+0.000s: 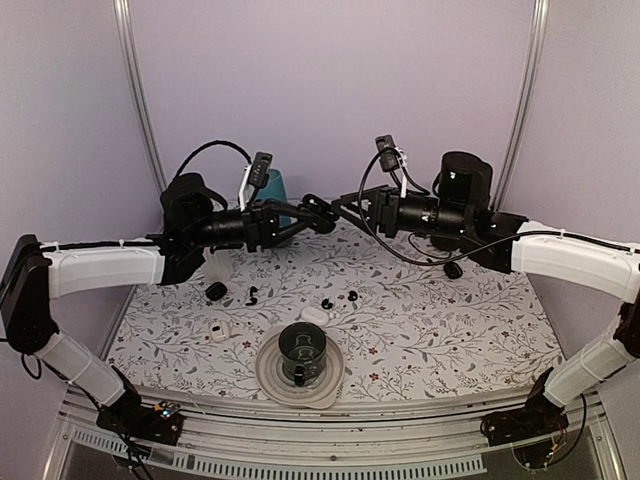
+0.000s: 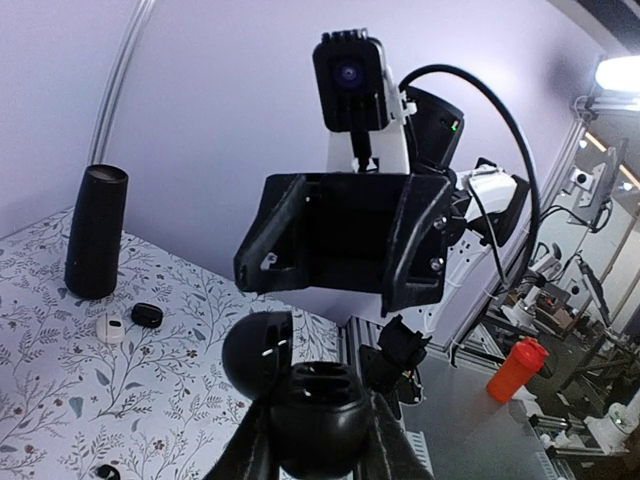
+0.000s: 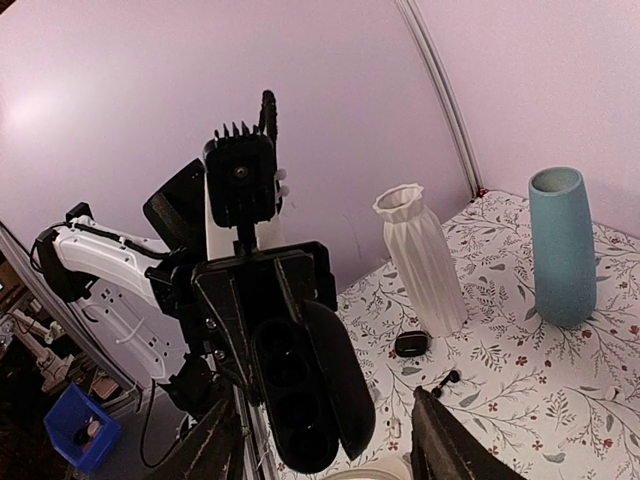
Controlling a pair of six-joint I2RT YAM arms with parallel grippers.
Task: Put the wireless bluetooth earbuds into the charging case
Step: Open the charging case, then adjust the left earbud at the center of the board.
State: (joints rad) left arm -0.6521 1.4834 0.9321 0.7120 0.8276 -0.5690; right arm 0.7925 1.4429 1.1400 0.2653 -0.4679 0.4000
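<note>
My left gripper (image 1: 316, 217) is raised at the back centre, shut on the black charging case (image 2: 315, 410), whose lid (image 2: 258, 350) stands open. The case also shows in the right wrist view (image 3: 300, 390), its empty sockets facing that camera. My right gripper (image 1: 343, 208) is open and empty, its fingers (image 3: 448, 445) spread on either side of the case without touching it. Three tiny black earbuds (image 1: 252, 296) (image 1: 327, 303) (image 1: 352, 297) lie on the floral table below. One hook-shaped earbud (image 3: 448, 380) shows in the right wrist view.
A dark cup (image 1: 301, 350) stands on a round plate (image 1: 268, 375) at the front centre. Black oval pods (image 1: 215, 291) (image 1: 453, 269) and small white pieces (image 1: 219, 331) (image 1: 313, 314) lie around. A white vase (image 3: 420, 260), a blue vase (image 3: 562, 245) and a black cylinder (image 2: 96, 232) stand near the back.
</note>
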